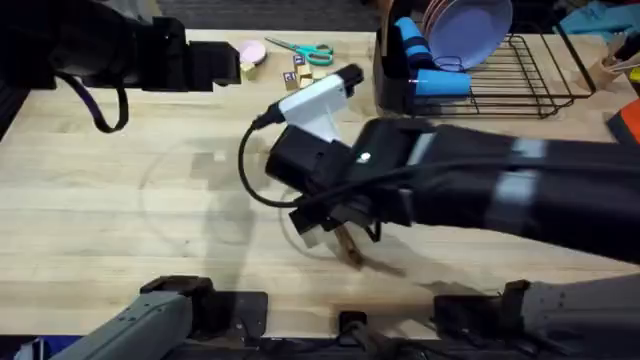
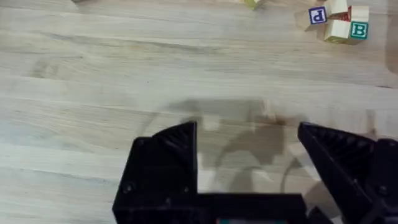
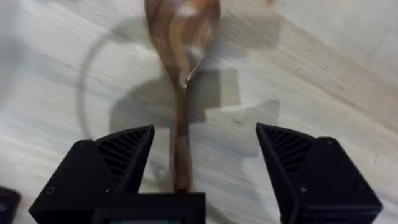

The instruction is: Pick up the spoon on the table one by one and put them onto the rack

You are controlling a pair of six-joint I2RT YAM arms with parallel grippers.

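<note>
The glossy brown spoon (image 3: 183,37) lies flat on the pale wooden table (image 3: 323,74), its slim handle running back between my right fingers. My right gripper (image 3: 205,143) is open and straddles the handle without touching it. From overhead, the right gripper (image 1: 335,225) hangs low over the table's near middle, and the spoon (image 1: 350,248) pokes out beneath it. My left gripper (image 2: 249,137) is open over bare wood, with nothing between its fingers. The black wire rack (image 1: 530,90) stands at the far right.
The rack holds purple plates (image 1: 470,25) and a blue cup (image 1: 440,82). Teal-handled scissors (image 1: 300,48), letter blocks (image 1: 297,78) and a pink piece (image 1: 251,50) lie at the far middle. The left arm (image 1: 100,50) looms dark at the far left.
</note>
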